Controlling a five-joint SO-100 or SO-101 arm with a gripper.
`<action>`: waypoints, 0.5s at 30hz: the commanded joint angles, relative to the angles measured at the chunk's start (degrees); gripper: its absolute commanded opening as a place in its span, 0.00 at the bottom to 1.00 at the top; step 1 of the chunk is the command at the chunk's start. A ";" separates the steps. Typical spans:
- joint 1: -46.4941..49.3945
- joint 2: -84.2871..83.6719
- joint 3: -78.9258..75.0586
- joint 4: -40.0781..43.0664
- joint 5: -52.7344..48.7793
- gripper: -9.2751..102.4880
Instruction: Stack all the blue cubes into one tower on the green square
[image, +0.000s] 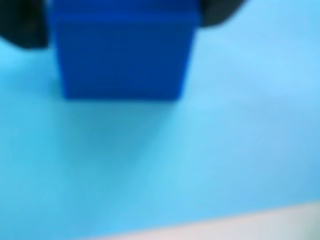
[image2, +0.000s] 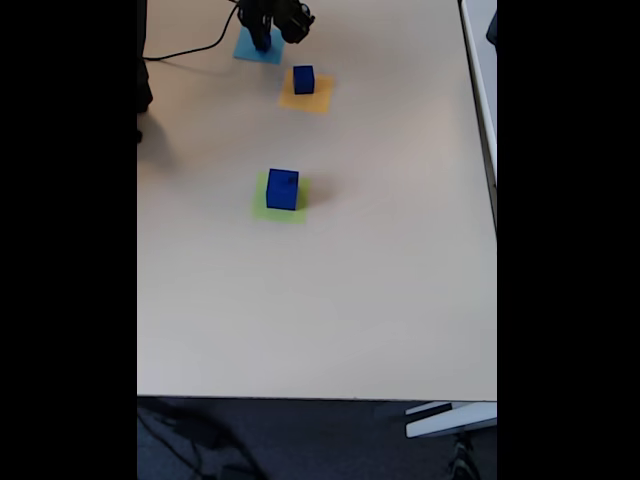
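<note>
In the blurred wrist view a dark blue cube (image: 122, 55) stands on the light-blue paper square (image: 200, 150), its shadow touching its base. My gripper (image: 125, 20) has a dark finger at each side of this cube and is opening to release it. The fixed view shows my gripper (image2: 263, 40) at the far end of the table, low over the light-blue square (image2: 246, 48). The largest blue cube (image2: 283, 189) sits on the green square (image2: 262, 207) at mid table. A small blue cube (image2: 303, 79) rests on an orange square (image2: 318, 97).
A black cable (image2: 190, 50) runs across the far left of the table (image2: 380, 300). A dark object (image2: 143, 90) stands at the left edge. Open tabletop spreads to the right and toward the near edge.
</note>
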 joint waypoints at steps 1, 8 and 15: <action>0.53 4.04 -1.67 -0.35 -0.26 0.25; 0.70 4.04 -2.20 -0.44 -1.05 0.30; 2.81 1.85 -11.43 3.96 -5.36 0.31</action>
